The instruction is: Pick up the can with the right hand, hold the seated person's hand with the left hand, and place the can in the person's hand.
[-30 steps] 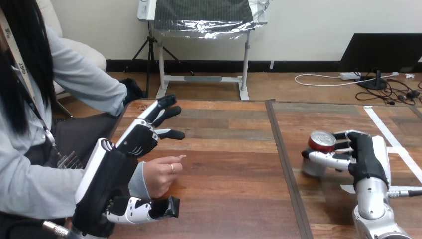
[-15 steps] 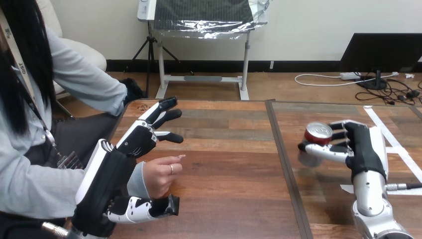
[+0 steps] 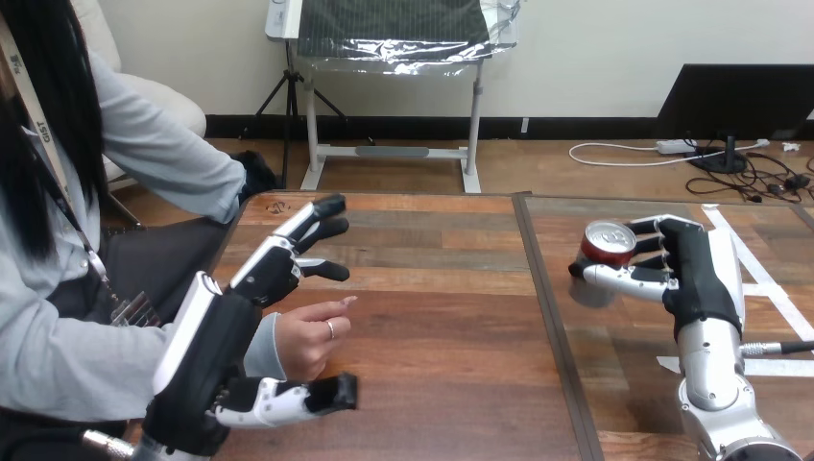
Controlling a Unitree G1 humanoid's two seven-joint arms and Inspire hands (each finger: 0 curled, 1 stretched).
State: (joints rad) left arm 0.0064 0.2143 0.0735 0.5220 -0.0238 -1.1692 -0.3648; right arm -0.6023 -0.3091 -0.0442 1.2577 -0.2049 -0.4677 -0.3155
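Where the can is: the red can [image 3: 608, 245] with a silver top is in the right hand [image 3: 699, 274], over the right part of the wooden table [image 3: 442, 317], and looks just clear of the surface.
Can's axis: roughly upright, with the top facing up.
Right hand: fingers and thumb are wrapped round the can's side, gripping it.
Direction of the carry: the person's hand [image 3: 307, 338] lies well apart to the can's left, across the seam [image 3: 543, 317] between the two table tops. The move would likely run leftward and a little toward the robot.
Person's hand: it rests at the table's left part, loosely curled, with one finger pointing right. The palm is not turned up, so it is probably not ready to receive.
Left hand [image 3: 264, 274]: its fingers are straight along the far side of the person's hand and its thumb stretches along the near side. It brackets that hand without closing on it; contact cannot be told.
In the way: bare wood lies between the can and the person's hand, though the left hand's fingers may crowd the hand-over.
Nearby: white tape strips [image 3: 758, 274] lie beside the right hand.
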